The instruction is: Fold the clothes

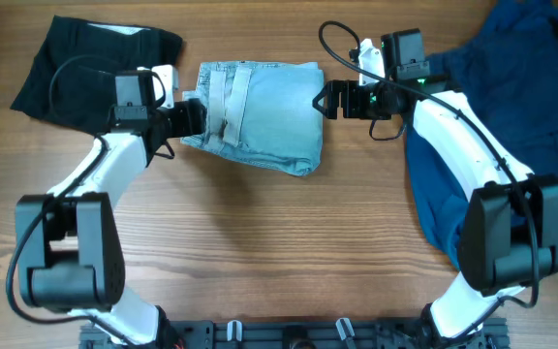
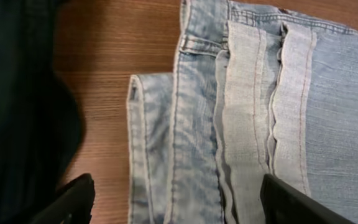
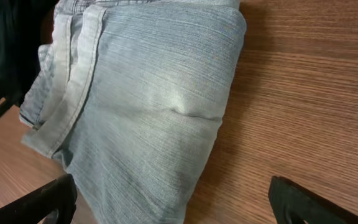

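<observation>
At the left gripper (image 1: 190,118): parted wide, clamping nothing, poised right at the left edge of the folded jeans (image 1: 258,114). At the right gripper (image 1: 327,99): likewise released and empty, set just off the opposite edge. Between the two, on the wooden table (image 1: 279,252) and toward its far side: a compact bundle of pale denim. Flanked by a black garment (image 1: 85,58) at the far left and a navy garment (image 1: 511,136) heaped along the right, with bare wood showing on either side.

Probably soft yet with some body: thick, several layers deep, heavier than a shirt, neither slippery nor fragile. Apt to sag and fall open if lifted by one layer only. Best pinched through the whole stack at the hems (image 2: 253,112) on the left side, or at a corner of the rounded fold (image 3: 229,74) on the right. Better not taken at the flat middle panel, with nothing there to nip.

Laid with the long axis roughly left to right across the table, slightly skewed. Open ends, hems and waistband seam, pointing toward the left arm. Closed, smooth fold pointing toward the right arm.
</observation>
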{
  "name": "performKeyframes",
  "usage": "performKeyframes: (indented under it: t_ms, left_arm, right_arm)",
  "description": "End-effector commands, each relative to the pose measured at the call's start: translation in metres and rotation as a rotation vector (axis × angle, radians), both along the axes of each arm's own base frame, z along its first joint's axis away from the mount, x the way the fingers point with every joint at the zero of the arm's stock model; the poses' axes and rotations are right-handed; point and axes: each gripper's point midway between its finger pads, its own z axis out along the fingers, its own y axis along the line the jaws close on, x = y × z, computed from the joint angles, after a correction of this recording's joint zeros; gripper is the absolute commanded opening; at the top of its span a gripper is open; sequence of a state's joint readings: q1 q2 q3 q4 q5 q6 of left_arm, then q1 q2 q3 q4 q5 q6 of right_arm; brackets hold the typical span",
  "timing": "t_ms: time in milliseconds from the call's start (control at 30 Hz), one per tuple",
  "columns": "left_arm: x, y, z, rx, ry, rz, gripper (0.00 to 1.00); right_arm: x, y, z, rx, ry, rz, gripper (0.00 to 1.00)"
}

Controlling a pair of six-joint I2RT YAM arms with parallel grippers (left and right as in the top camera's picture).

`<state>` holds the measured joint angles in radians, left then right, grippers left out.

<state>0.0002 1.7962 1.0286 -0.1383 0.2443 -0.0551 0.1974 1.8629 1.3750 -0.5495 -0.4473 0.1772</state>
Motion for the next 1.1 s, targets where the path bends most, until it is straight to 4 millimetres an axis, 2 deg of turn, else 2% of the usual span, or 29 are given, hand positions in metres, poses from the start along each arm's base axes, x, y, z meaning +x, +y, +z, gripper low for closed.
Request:
performKeyframes:
  t_ms: [0,133,267,367,500,533,600,633,700,767,900,1067]
  left_arm:
    - [-0.002,-0.019,-0.021,-0.063,0.024,-0.105,0.88]
    - [-0.001,-0.025,-0.04,-0.093,0.042,-0.127,0.92]
    - [0.003,-0.051,-0.022,-0.223,-0.026,-0.233,0.91]
    - [-0.002,-0.062,-0.02,-0.27,-0.015,-0.274,0.82]
    - [-0.01,-0.071,-0.041,-0.276,0.041,-0.288,0.71]
    - [-0.012,-0.075,-0.048,-0.277,0.054,-0.296,0.66]
    - [-0.014,-0.083,-0.053,-0.278,0.06,-0.313,0.46]
    - [-0.014,-0.089,-0.054,-0.277,0.058,-0.327,0.4]
    - [-0.014,-0.093,-0.053,-0.276,0.052,-0.338,0.39]
    - [-0.011,-0.094,-0.05,-0.295,0.047,-0.314,0.31]
    - [-0.01,-0.099,-0.045,-0.347,0.05,-0.307,0.04]
    - [0.002,-0.094,-0.035,-0.429,0.055,-0.192,0.04]
  right_arm:
    - [0.0,0.0,-0.009,-0.012,0.006,0.013,1.0]
    - [0.0,0.0,-0.008,-0.011,0.005,0.013,1.0]
    - [0.001,0.0,-0.008,-0.011,0.002,0.013,1.0]
    - [0.001,0.0,-0.008,-0.011,0.002,0.013,1.0]
    - [-0.001,0.004,-0.006,0.012,0.007,0.026,1.0]
    - [-0.001,0.004,-0.007,0.011,0.009,0.026,1.0]
    - [-0.001,0.004,-0.007,0.011,0.01,0.026,1.0]
    - [-0.001,0.004,-0.007,0.01,0.009,0.025,1.0]
    - [0.0,0.004,-0.006,0.009,0.006,0.024,1.0]
    - [0.0,0.004,-0.006,0.009,0.005,0.024,1.0]
    - [0.001,0.001,-0.007,-0.005,0.002,0.016,1.0]
    - [0.001,-0.001,-0.009,-0.016,0.004,0.01,1.0]
